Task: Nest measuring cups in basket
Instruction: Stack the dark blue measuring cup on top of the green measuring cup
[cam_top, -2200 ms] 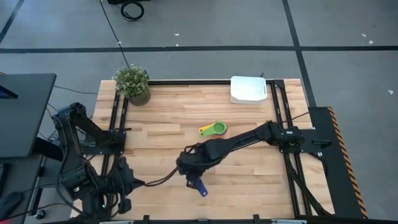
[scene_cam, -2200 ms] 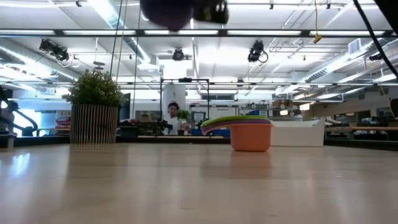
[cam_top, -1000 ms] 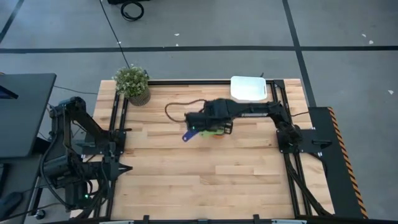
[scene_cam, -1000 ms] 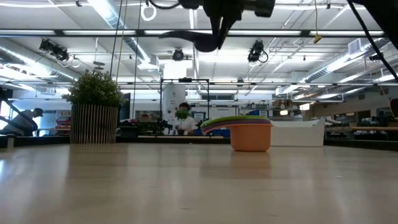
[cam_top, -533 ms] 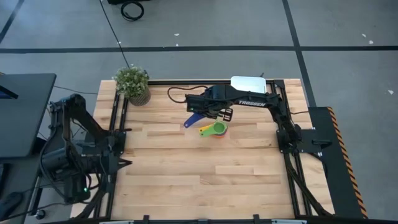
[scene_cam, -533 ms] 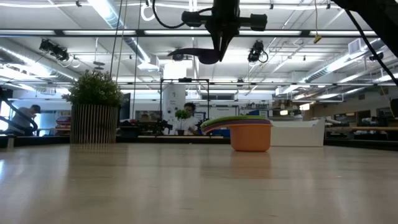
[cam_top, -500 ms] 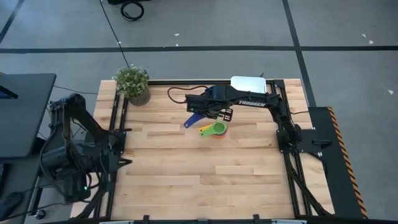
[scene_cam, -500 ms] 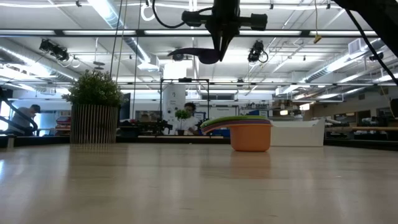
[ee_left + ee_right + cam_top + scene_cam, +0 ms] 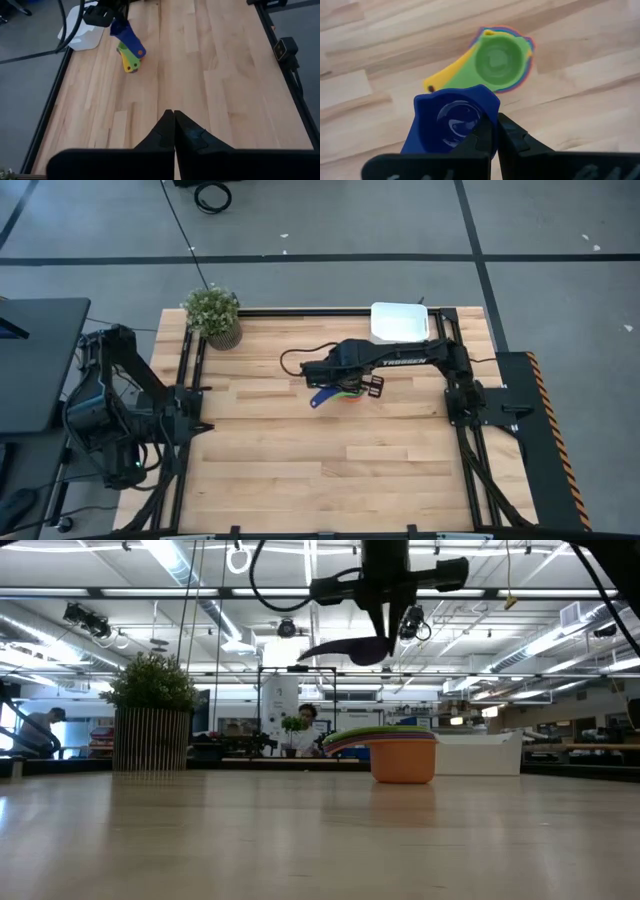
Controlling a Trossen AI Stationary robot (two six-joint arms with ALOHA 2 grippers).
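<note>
A stack of nested measuring cups (image 9: 497,60), green on top with an orange one (image 9: 403,762) at the bottom, stands on the table's middle (image 9: 348,390). My right gripper (image 9: 385,632) hangs over it, shut on a dark blue cup (image 9: 451,122) whose handle (image 9: 320,398) sticks out toward the table's left. The white basket (image 9: 400,323) sits at the far right edge. My left gripper (image 9: 173,119) is shut on nothing, held off the table's left side (image 9: 110,415). My right gripper pinches the blue cup's rim (image 9: 487,117) on the side away from its handle. One finger (image 9: 482,137) lies over the bowl's inside, the other outside the wall. The fingers point down from above. The cup hangs about level, open side up, clear of the stack below.
A potted plant (image 9: 212,315) stands at the table's far left corner. Black rails (image 9: 187,380) run along the left and right edges. Bare wood (image 9: 330,470) fills the near half of the table.
My right gripper, still shut on the blue cup, first went toward the far edge, then came back and sank toward the stack, ending a little more to the table's right. The cup stayed about level.
</note>
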